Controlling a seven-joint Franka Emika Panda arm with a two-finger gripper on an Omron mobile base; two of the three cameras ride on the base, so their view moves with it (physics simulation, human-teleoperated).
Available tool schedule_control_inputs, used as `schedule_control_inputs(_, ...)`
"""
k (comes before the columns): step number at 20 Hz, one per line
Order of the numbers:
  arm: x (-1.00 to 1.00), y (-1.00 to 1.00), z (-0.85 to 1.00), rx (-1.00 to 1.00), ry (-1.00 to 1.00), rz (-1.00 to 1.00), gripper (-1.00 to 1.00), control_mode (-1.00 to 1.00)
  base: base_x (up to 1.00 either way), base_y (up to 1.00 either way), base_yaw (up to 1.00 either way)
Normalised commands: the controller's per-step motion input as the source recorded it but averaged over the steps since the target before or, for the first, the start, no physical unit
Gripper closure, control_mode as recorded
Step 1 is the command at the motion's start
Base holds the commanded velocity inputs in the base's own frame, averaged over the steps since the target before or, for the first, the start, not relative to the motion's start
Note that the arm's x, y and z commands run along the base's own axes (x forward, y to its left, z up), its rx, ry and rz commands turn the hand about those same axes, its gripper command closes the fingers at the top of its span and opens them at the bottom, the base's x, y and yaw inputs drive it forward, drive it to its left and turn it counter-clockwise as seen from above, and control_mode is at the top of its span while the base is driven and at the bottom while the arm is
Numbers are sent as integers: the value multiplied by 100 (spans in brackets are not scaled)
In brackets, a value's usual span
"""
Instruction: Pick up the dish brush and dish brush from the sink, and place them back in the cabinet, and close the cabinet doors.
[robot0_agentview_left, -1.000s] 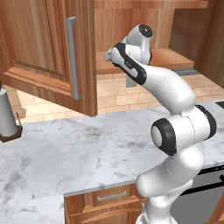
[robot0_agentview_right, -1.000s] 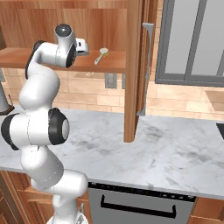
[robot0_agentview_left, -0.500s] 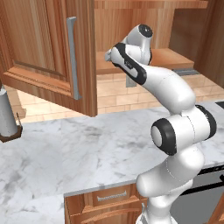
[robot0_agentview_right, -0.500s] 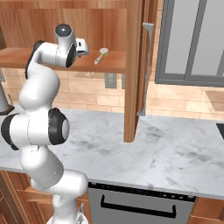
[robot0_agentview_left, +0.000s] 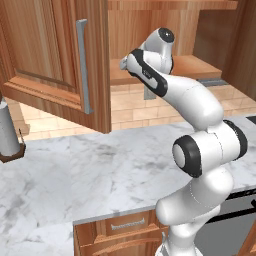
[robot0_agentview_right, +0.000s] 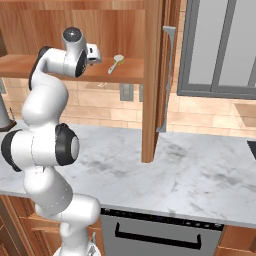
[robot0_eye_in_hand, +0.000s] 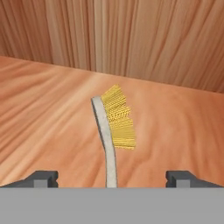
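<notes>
The gripper (robot0_eye_in_hand: 112, 178), jaws spread wide, hovers inside the cabinet (robot0_agentview_right: 75, 67) over a dish brush (robot0_eye_in_hand: 113, 129) lying free on the shelf toward twelve o'clock — picking is still to be done, so next comes closing in on it.

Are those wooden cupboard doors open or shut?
Open: both cabinet doors swing outward, exposing the shelf where a brush lies.

White marble counter (robot0_agentview_left: 95, 175) beneath a tan tiled wall (robot0_agentview_right: 210, 117).
</notes>
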Motion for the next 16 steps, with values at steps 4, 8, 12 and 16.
schedule_control_inputs(4, -14, 0, 0, 0, -2, 0, -100, -100, 0, 0, 0)
schedule_control_inputs(8, -26, 0, 0, -1, -1, -1, -100, -100, 0, 0, 0)
schedule_control_inputs(12, -32, 0, 0, 0, -3, 0, -100, -100, 0, 0, 0)
schedule_control_inputs(16, -38, 0, 0, 0, -6, 0, -100, -100, 0, 0, 0)
